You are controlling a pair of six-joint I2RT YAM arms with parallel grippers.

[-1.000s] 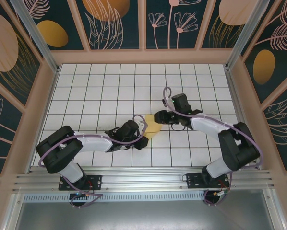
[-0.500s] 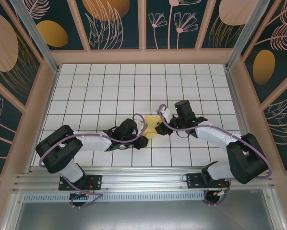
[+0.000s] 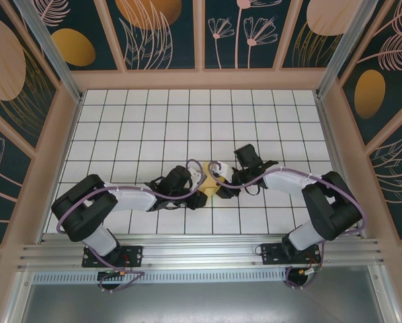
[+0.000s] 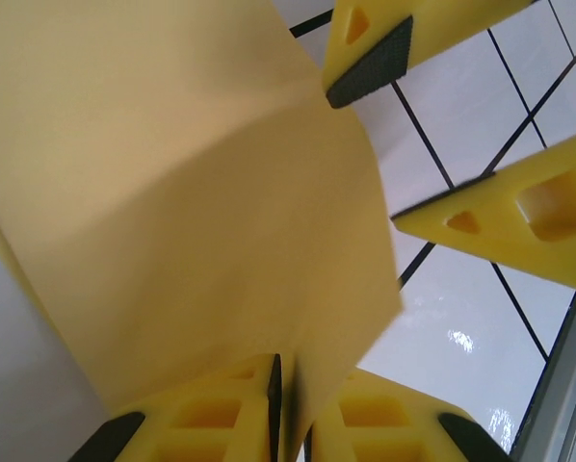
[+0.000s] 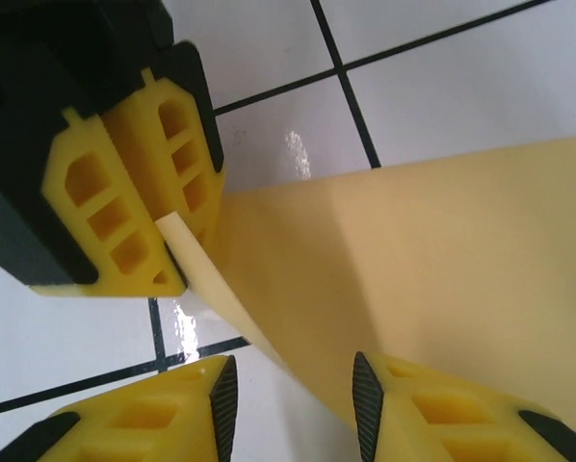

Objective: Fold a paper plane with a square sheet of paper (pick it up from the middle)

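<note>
Square sheet of paper (image 3: 212, 182) is up off the white tiled table (image 3: 154, 128), a curved yellow sheet running right from the left gripper (image 4: 288, 385).

That left gripper has it for certain. Its fingers are pressed almost together with one edge of the sheet slipped into the thin slot between them, and the rest bows out and away.

Just to the right of the left gripper comes the right gripper (image 5: 293, 395), and it is not holding anything. Its jaws stand partly apart with a clear gap. One pad sits right at the sheet's free edge, maybe brushing it, though I can't tell for sure, and the other pad is well clear, with bare tile showing between.

My read is that this is a second grip being lined up for a fold. To do it well, the right jaws should slide further on so the edge lies properly between both pads before closing. The left grip should stay firm, with no tugging, or the thin paper could crumple or slip askew.
</note>
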